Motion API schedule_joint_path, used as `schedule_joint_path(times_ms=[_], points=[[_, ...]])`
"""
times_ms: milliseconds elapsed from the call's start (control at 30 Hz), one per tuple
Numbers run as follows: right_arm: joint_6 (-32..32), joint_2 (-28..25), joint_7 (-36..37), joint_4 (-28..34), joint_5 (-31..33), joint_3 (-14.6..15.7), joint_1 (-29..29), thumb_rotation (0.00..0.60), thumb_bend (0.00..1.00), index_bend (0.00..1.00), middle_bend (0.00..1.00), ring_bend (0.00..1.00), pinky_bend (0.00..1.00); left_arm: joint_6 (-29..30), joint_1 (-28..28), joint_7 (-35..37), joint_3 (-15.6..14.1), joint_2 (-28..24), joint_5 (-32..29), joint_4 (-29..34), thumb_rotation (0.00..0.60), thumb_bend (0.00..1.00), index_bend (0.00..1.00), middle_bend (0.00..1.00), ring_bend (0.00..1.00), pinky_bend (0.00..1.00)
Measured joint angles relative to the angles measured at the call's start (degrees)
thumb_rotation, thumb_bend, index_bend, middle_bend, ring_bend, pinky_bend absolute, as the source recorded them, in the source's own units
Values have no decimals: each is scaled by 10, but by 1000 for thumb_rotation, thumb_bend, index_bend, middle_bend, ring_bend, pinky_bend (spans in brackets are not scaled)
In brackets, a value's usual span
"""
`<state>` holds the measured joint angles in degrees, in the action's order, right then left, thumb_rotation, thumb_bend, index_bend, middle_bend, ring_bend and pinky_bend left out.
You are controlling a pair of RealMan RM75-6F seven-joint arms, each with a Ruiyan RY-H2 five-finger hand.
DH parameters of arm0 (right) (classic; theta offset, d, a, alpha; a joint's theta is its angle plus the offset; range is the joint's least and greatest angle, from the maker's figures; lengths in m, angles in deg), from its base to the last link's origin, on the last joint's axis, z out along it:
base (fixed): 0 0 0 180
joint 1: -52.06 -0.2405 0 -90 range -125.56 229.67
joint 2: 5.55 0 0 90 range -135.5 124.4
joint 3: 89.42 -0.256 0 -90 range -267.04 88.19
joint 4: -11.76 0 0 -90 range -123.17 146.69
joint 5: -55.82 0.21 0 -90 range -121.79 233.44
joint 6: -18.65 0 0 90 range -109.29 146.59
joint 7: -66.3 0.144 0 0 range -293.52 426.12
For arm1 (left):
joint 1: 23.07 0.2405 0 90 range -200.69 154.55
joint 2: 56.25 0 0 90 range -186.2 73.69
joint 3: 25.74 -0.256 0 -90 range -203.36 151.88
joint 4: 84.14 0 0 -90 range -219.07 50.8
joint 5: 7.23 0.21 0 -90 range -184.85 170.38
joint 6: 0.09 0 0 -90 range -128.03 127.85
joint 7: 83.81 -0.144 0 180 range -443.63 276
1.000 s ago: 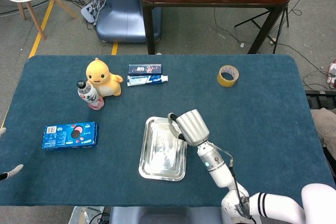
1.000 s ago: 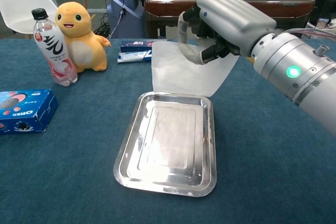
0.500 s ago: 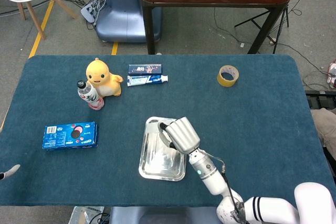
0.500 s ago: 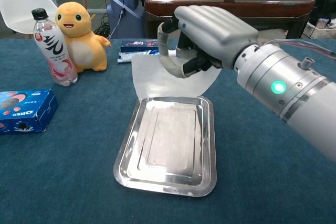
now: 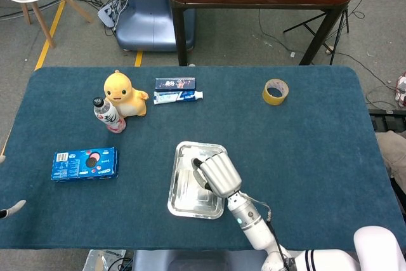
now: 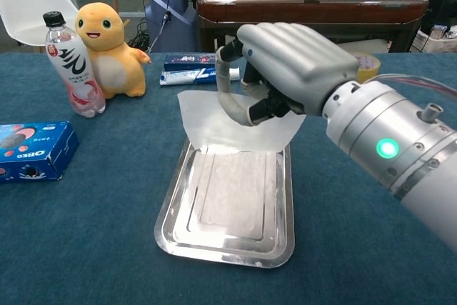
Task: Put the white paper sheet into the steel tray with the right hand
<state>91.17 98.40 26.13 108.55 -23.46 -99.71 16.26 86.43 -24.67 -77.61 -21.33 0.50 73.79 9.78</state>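
The steel tray [image 6: 170,213] lies at the table's middle, its rim [image 5: 180,208] showing near the front edge in the head view. My right hand [image 6: 287,61] hangs over the tray's far end and pinches the top of the white paper sheet [image 6: 211,121]. The sheet's lower part hangs over the tray's far end, and its upper part rises toward the fingers. From the head view the right hand [image 5: 217,171] covers most of the sheet. Only a fingertip of my left hand [image 5: 14,207] shows at the left edge.
A yellow duck toy [image 6: 107,46] and a drink bottle [image 6: 70,62] stand at the back left. A blue Oreo box [image 6: 28,149] lies left of the tray. Toothpaste boxes [image 6: 187,69] sit behind it, and a tape roll [image 5: 275,91] at the back right.
My right hand has come nearer and lower with the sheet. The paper hung behind the tray before; its lower part now hangs over the tray's far end.
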Motion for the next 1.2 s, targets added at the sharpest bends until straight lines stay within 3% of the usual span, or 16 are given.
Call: schedule_joint_path(times_ms=[1200], points=[[2, 34, -6, -65, 38, -20, -4, 600, 517, 614, 1000, 1000, 1000, -3, 0, 1, 1, 1, -3, -1, 600, 69, 99, 32, 22, 409]])
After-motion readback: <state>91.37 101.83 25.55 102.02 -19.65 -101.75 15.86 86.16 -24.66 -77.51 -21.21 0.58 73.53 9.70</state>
